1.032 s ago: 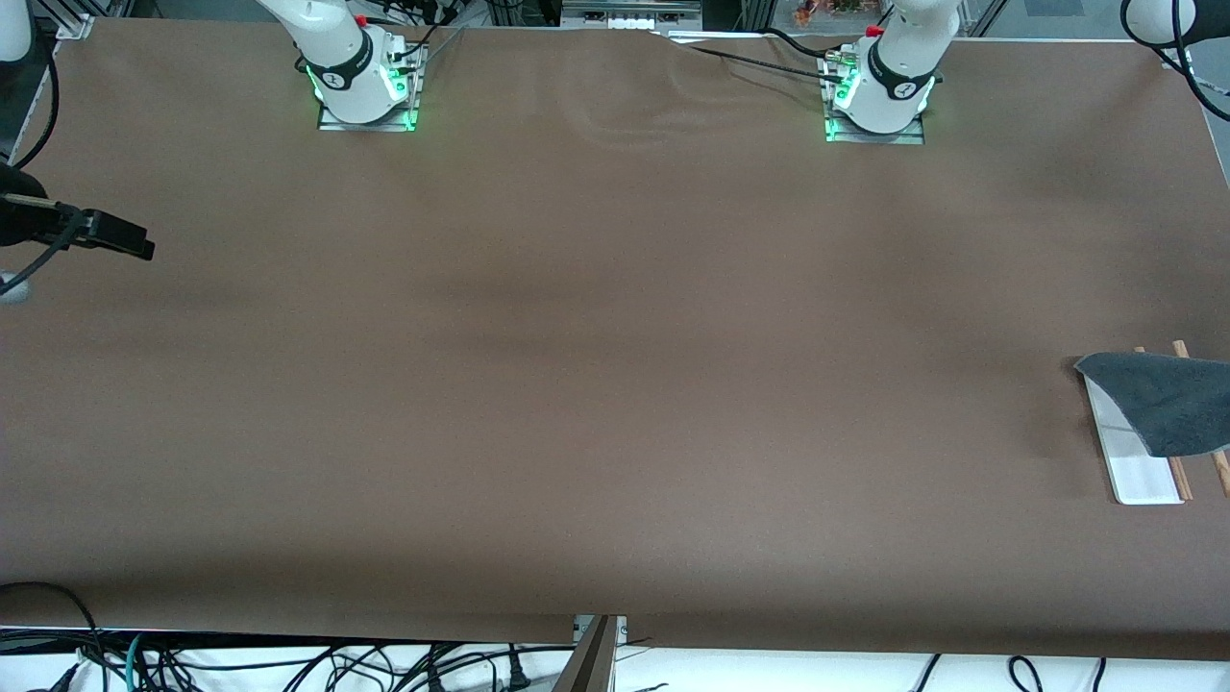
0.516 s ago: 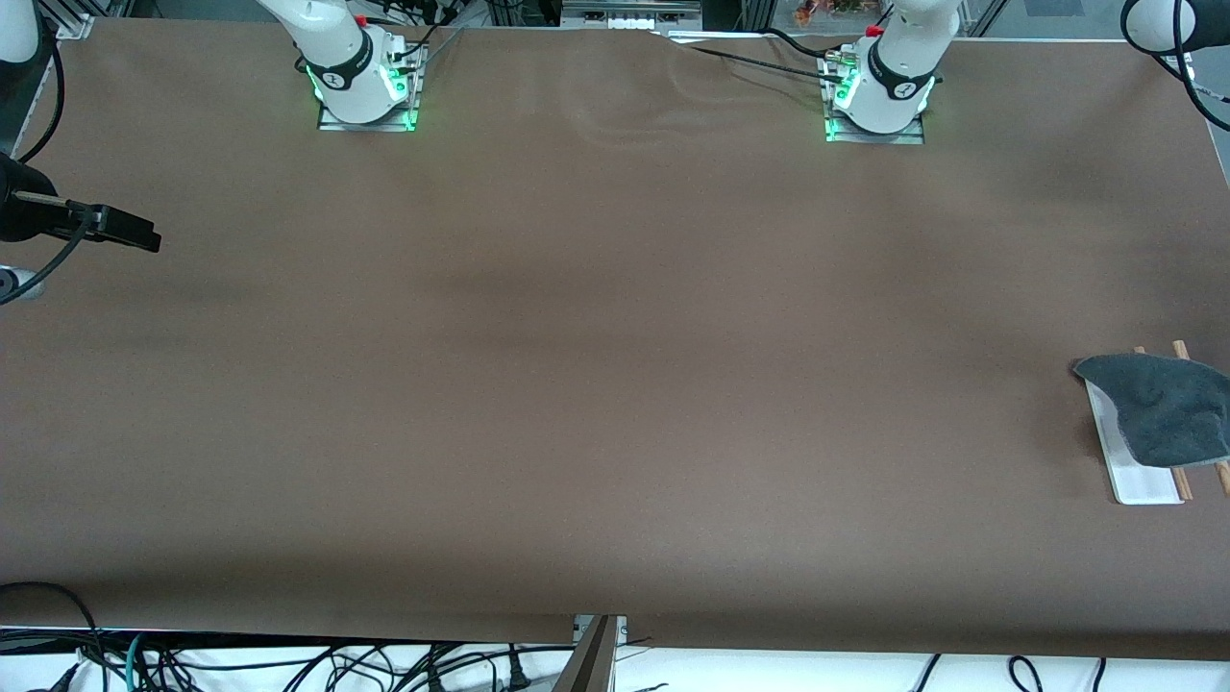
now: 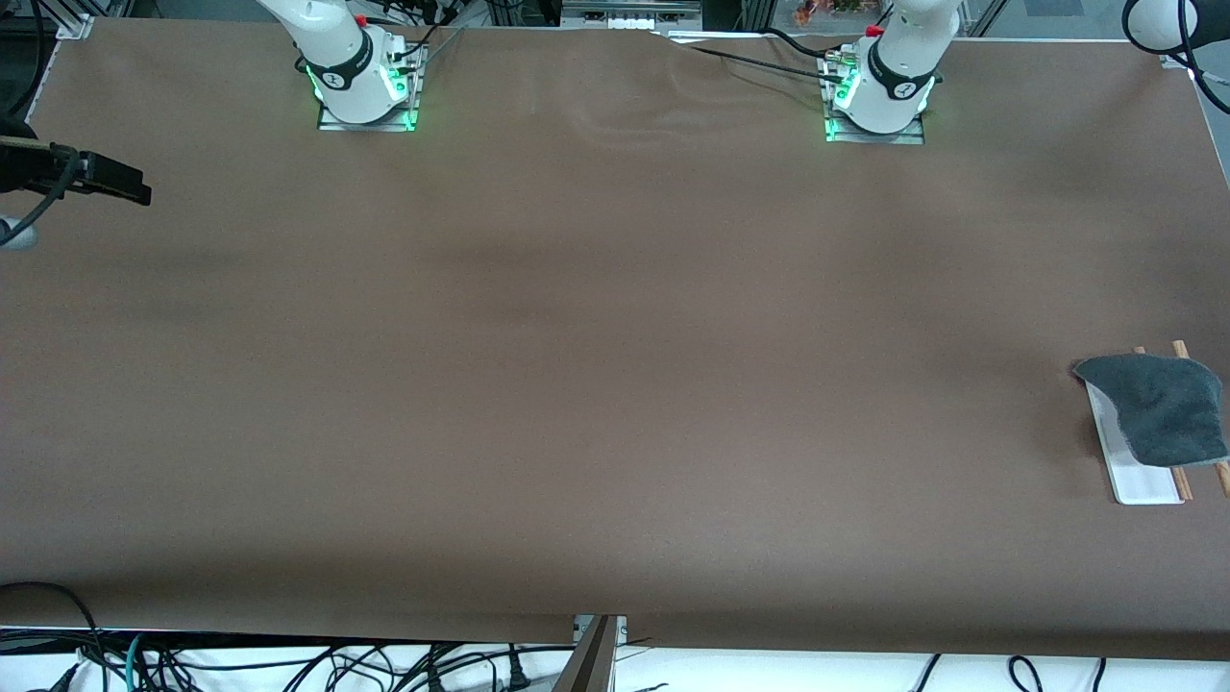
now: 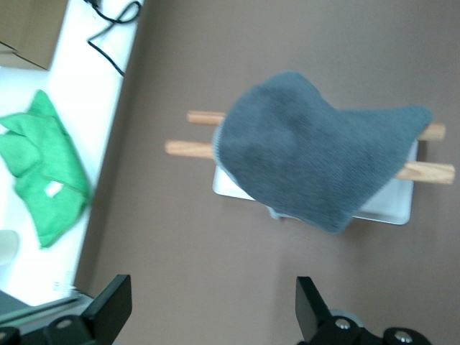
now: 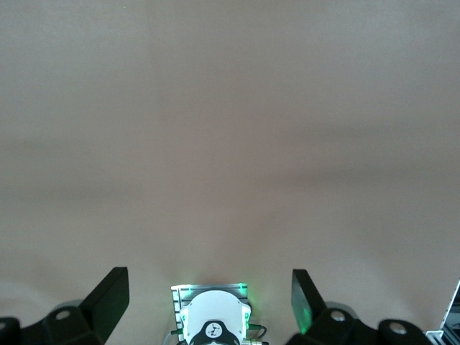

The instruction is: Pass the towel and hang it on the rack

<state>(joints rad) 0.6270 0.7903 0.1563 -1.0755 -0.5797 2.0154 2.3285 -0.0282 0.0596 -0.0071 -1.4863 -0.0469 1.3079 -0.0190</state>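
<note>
1. Towel [image 3: 1163, 408] drapes dark-grey side up over the rack [image 3: 1139, 481] at the left arm's end.
2. Rods run lengthwise toward the front camera.
3. Left gripper [image 4: 208, 313] spread wide, empty, above the towel.
4. Right gripper [image 5: 208, 298] wide, empty, waiting over its end.

**Robot body, quick look**

Two white arms w/ rounded shells, each sitting on a metal base plate: right arm base [image 3: 363, 85], left arm base [image 3: 876, 94]. Green lights are glowing round both bases. A black ring band w/ a small round logo is wrapping each lower joint; a red button is showing on top. Black cables are trailing off the bases. Fingers [image 4: 109, 307] are showing as black, flat, wedge-shaped; silver screws are sitting in the black mounts.
</note>
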